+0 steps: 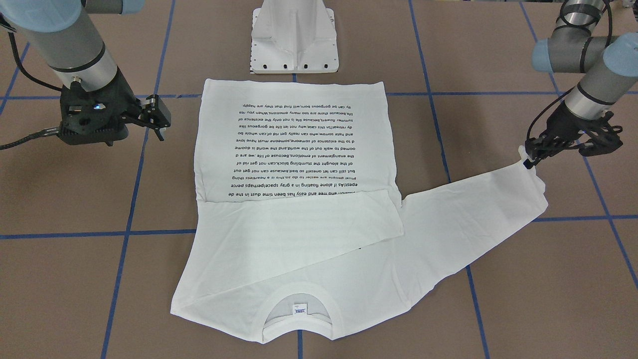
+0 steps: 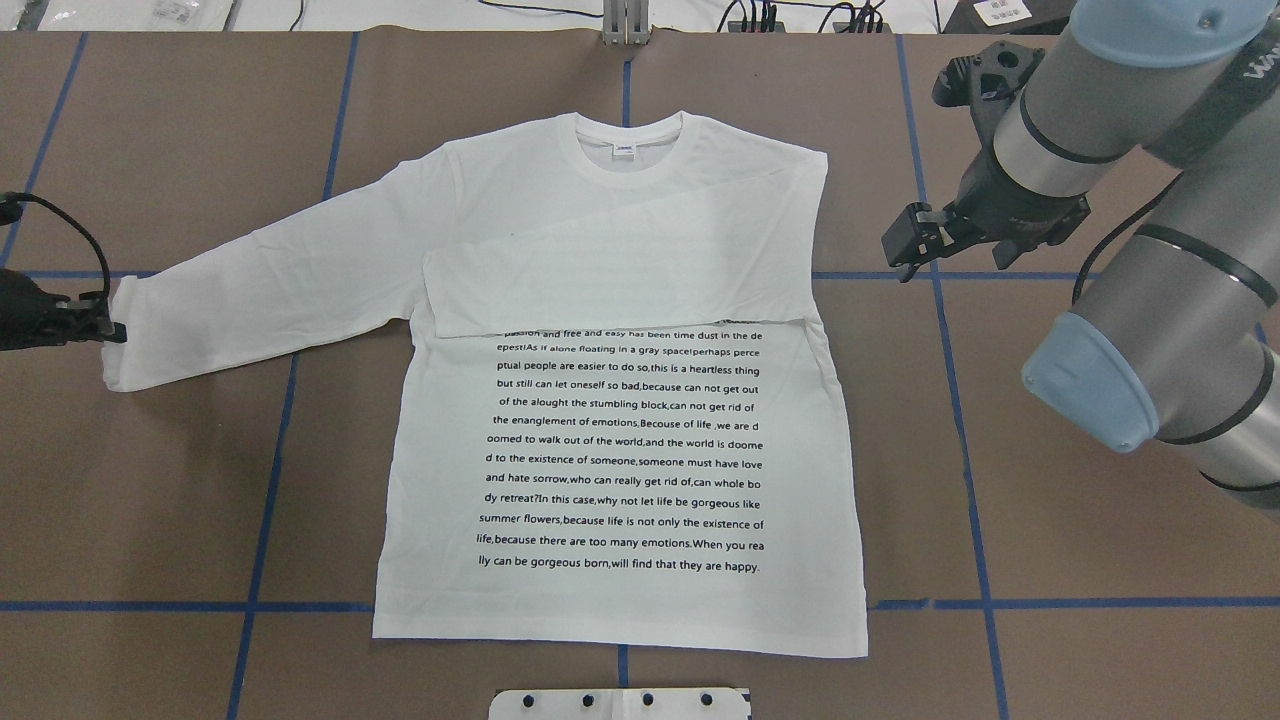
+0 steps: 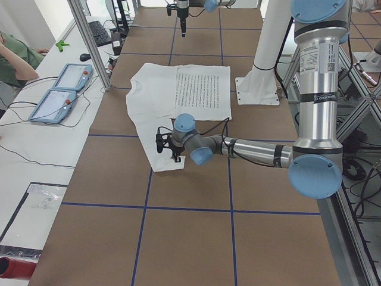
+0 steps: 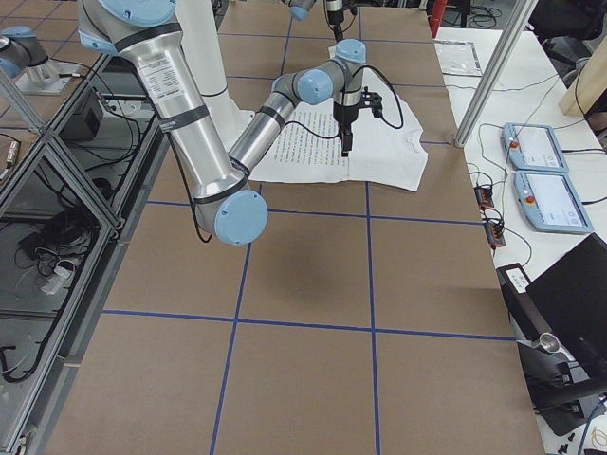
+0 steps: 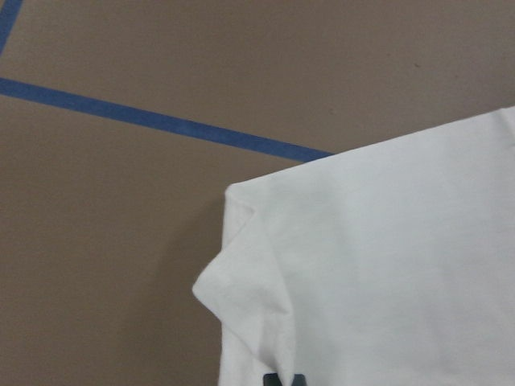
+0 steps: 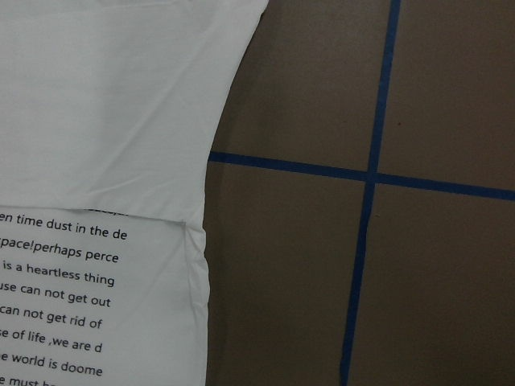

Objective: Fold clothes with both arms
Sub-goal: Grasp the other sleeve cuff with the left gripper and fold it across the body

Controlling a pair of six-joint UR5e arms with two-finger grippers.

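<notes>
The white long-sleeved T-shirt lies flat on the brown table, text side up, with its collar away from the robot. One sleeve is folded across the chest. The other sleeve stretches out towards my left arm. My left gripper is shut on that sleeve's cuff, whose corner is lifted slightly off the table. My right gripper hovers open and empty over bare table beside the shirt's shoulder, not touching it.
The white pedestal base stands right behind the shirt's hem. Blue tape lines cross the table. Beyond the far edge are two teach pendants, an aluminium post and a seated person.
</notes>
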